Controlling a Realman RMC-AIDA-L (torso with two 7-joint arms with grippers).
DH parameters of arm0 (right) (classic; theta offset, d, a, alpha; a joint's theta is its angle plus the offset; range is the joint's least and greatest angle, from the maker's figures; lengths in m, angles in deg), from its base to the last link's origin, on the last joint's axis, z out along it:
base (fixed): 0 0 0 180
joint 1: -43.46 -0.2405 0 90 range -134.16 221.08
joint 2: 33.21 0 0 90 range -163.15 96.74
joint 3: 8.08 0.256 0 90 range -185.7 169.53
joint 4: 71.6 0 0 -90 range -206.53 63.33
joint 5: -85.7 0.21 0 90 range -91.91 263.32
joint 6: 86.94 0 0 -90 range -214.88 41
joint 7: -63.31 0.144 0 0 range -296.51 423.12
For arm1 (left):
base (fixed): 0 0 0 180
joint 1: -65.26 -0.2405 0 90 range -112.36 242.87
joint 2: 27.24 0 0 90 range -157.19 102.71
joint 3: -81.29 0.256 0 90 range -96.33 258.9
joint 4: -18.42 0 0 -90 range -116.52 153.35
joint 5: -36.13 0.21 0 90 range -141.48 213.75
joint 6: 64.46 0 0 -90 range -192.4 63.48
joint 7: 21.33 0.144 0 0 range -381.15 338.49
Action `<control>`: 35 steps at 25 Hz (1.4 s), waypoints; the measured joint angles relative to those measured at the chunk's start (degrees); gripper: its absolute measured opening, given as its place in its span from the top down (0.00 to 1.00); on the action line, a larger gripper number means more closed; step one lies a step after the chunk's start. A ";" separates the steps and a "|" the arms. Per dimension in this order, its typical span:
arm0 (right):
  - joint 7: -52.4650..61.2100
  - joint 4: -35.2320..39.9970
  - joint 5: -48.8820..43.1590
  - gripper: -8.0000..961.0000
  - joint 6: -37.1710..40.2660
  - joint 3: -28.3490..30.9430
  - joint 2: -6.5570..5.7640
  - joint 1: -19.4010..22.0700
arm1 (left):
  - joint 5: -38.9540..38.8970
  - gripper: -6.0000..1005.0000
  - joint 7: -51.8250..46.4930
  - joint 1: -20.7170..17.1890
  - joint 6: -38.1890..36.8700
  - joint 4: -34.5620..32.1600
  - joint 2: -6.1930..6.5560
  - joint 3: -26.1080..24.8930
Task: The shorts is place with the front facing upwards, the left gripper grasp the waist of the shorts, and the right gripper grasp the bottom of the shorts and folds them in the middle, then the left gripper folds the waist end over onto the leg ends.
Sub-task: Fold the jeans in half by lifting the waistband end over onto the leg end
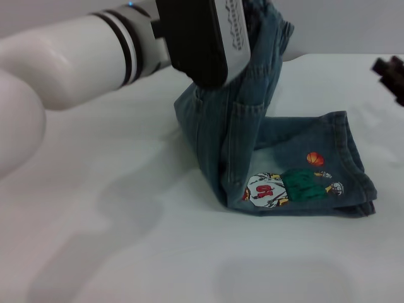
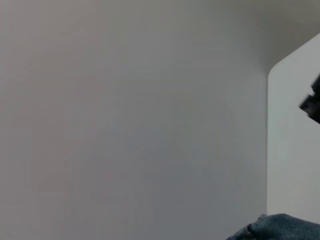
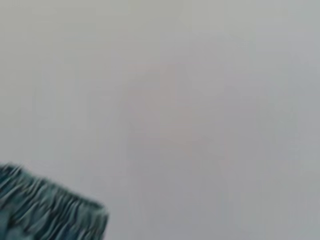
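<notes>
Waist end (image 1: 252, 57) lifted at left gripper (image 1: 243, 25), above leg ends (image 1: 353, 183).

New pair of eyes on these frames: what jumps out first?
The left arm's end effector fills the upper head view, lifting the waist end of the denim shorts. The leg ends lie flat on the white table, cartoon print facing up. The right end effector moves at the right edge.
</notes>
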 joint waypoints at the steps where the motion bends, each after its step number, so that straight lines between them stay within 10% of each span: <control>1: -0.08 0.30 0.00 0.60 0.01 1.16 0.00 0.35 | 0.00 0.87 -0.08 -0.21 0.46 0.17 0.00 0.36; 11: -2.40 1.81 0.09 0.60 1.31 17.73 -0.10 2.74 | -0.50 0.87 -1.25 -2.90 7.94 2.71 -0.16 6.90; 35: -3.79 3.32 0.03 0.60 1.90 21.48 -0.97 4.63 | -4.67 0.87 -7.84 0.90 18.41 11.28 -0.26 15.63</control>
